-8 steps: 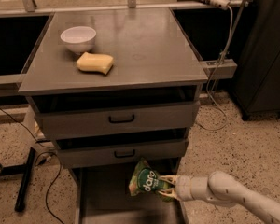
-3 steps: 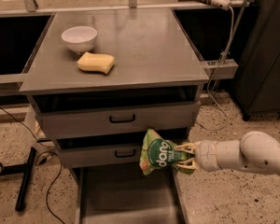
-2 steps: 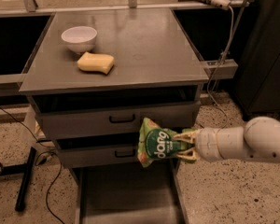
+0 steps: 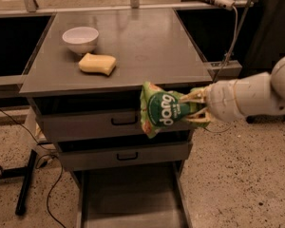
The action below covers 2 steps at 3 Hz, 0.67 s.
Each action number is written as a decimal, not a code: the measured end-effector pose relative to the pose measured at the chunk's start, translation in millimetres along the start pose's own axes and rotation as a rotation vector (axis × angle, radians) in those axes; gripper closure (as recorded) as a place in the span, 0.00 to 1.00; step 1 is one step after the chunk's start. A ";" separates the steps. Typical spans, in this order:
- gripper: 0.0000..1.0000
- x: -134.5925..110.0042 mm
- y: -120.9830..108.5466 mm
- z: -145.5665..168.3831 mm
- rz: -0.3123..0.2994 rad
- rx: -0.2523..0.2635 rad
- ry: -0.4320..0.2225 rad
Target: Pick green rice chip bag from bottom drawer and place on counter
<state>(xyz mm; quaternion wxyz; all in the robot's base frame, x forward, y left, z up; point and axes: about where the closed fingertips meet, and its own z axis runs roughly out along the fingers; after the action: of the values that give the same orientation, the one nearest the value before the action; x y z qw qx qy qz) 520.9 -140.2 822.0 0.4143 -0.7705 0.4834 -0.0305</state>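
Observation:
My gripper (image 4: 192, 109) reaches in from the right on a white arm and is shut on the right end of the green rice chip bag (image 4: 161, 109). The bag hangs in the air in front of the upper black-handled drawer, just below the front edge of the counter (image 4: 147, 42). Its dark green round logo with white lettering faces me. The bottom drawer (image 4: 128, 201) is pulled out below, a bare grey tray.
A white bowl (image 4: 80, 39) and a yellow sponge (image 4: 98, 63) sit on the counter's left half. Two shut drawers with black handles (image 4: 123, 121) are under the counter. A black stand leg and cables lie on the speckled floor at the left.
My gripper has lifted the bag out of the bottom drawer and raised it from the lower drawer's height to just under the counter edge.

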 end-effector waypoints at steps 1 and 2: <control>1.00 -13.1 -52.8 -46.8 -0.038 0.035 -0.004; 1.00 -7.4 -70.4 -61.8 -0.036 0.073 -0.065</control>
<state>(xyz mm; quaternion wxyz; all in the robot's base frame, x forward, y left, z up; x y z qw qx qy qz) 540.0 -158.8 912.1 0.4571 -0.7640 0.4544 -0.0306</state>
